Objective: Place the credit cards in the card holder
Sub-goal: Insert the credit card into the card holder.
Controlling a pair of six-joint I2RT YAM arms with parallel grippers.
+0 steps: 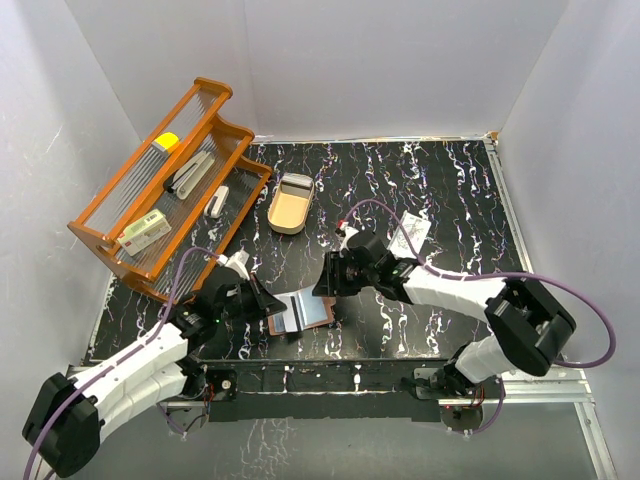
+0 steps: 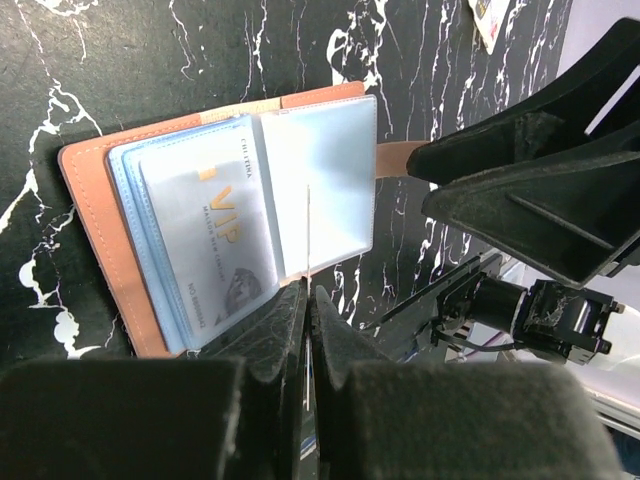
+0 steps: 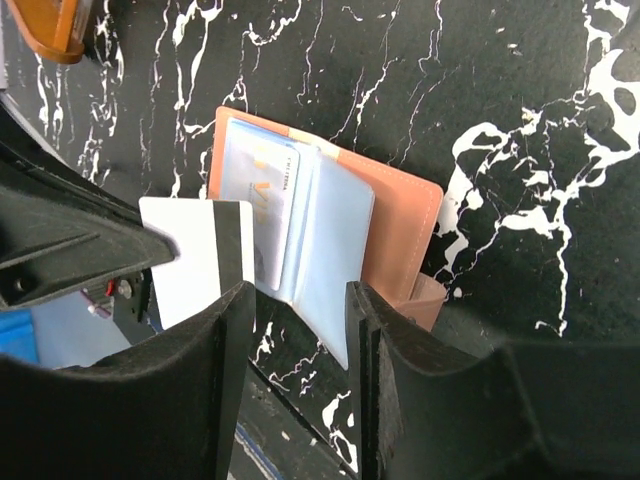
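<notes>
Black white-veined marble table inside pale walls. From above, the open card holder lies near the arms, with the left gripper just left of it, the right gripper over its far right side, and a loose printed card well right of it

Left wrist: the jaws are pinched tight on a white credit card, edge-on over the holder's clear sleeve; a VIP card sits pocketed

Right wrist: the jaws stand apart over the holder, gripping nothing visible

Insertion is in hand; next, I judge, the held card's edge must find the sleeve's mouth
</notes>
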